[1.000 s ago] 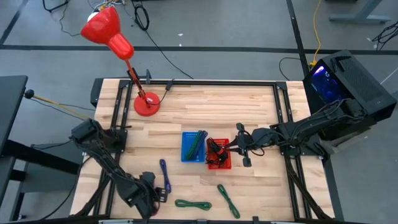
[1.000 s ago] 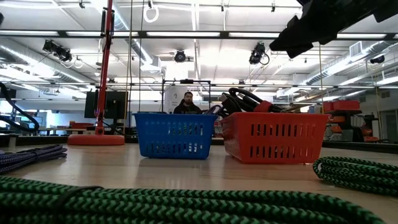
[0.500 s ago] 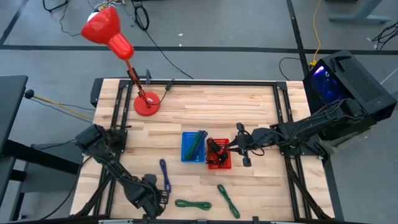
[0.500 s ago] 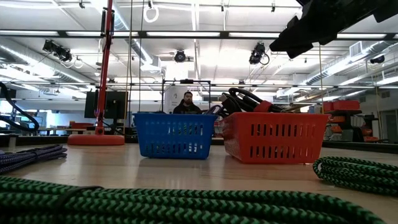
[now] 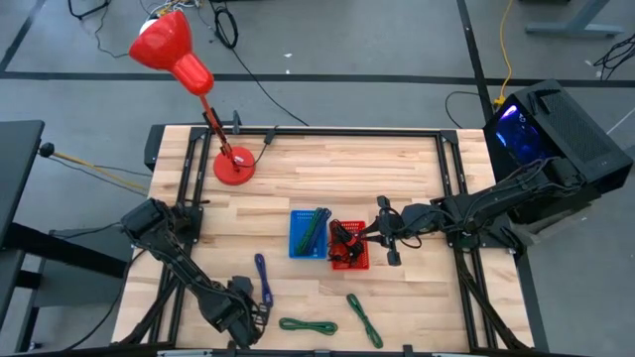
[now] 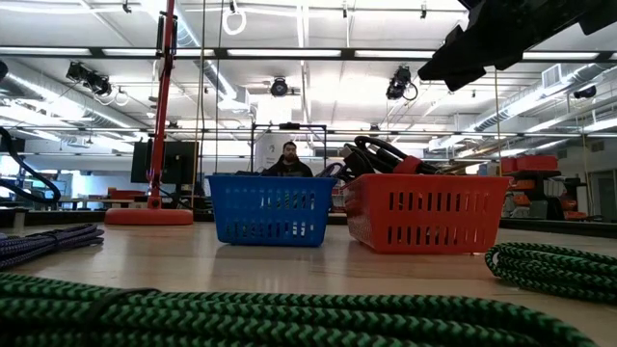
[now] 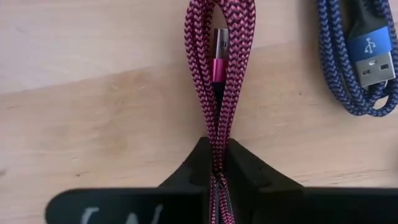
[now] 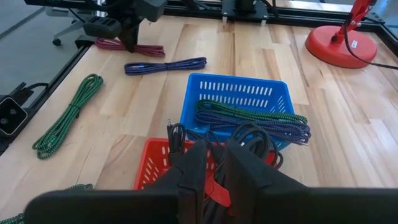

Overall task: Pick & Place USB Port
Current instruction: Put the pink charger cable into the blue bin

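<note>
A pink braided USB cable [image 7: 217, 74], folded into a long bundle, lies flat on the wooden table at the near left; its plug [image 7: 219, 53] rests between the strands. My left gripper [image 7: 217, 149] points down over it and is shut on the bundle; it also shows far off in the right wrist view [image 8: 130, 34]. My right gripper [image 8: 214, 155] hangs above the red basket [image 5: 347, 248] of black cables with a narrow gap between its fingers and nothing in them. My left gripper pinches the pink bundle's strands [image 7: 217, 134] between its two fingers [image 7: 193, 168], some way from the looped end. The fingers come from above, pointing down, one on each side of the bundle. The cable lies flat on the table, its loop stretching away from the fingers.
A blue braided cable [image 7: 357, 62] lies right beside the pink one. Two green cables [image 5: 308, 324] [image 5: 364, 319] lie along the near edge. A blue basket [image 5: 310, 233] with cables stands left of the red one; a red lamp's base [image 5: 234, 164] is at the far left.
My left arm has shifted a little toward the table's right at the near left corner, then held still. The right arm has not moved.
</note>
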You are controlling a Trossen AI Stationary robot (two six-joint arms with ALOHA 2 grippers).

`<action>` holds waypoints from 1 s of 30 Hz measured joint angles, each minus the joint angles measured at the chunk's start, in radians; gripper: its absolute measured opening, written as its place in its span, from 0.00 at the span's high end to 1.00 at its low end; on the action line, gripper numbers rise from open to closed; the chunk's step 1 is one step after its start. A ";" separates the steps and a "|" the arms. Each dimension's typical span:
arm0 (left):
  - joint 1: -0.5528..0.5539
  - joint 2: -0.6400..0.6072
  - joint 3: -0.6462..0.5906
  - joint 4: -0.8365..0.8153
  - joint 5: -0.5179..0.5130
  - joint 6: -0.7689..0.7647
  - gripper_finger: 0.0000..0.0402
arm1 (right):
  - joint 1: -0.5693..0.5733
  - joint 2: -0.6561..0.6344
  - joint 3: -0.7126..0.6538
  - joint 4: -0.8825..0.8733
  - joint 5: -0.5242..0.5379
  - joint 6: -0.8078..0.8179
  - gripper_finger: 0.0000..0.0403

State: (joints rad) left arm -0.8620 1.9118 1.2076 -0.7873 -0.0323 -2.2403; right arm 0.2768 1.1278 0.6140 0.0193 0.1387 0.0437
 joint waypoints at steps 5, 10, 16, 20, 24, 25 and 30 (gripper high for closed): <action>0.002 -0.007 -0.002 -0.039 0.001 0.035 0.94 | 0.000 0.000 0.000 0.000 0.000 0.000 0.85; 0.002 -0.055 0.037 -0.209 -0.061 0.038 0.94 | 0.000 0.000 0.000 -0.001 0.002 -0.001 0.85; 0.010 -0.119 0.125 -0.383 -0.343 0.077 0.94 | 0.000 0.000 0.000 0.000 0.002 -0.003 0.85; 0.041 -0.155 0.156 -0.410 -0.575 0.189 0.94 | 0.000 0.000 0.000 0.003 0.003 -0.003 0.85; 0.099 -0.193 0.164 -0.429 -0.702 0.323 0.94 | 0.000 0.000 0.000 0.004 0.003 0.003 0.85; 0.119 -0.197 0.164 -0.436 -0.723 0.364 0.94 | 0.000 0.000 0.000 0.005 0.003 0.006 0.85; 0.242 -0.208 0.164 -0.433 -0.771 0.601 0.94 | 0.000 0.000 0.000 0.011 0.003 0.017 0.85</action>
State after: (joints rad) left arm -0.6203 1.7039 1.3712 -1.2206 -0.8036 -1.6398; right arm 0.2768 1.1278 0.6140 0.0300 0.1413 0.0608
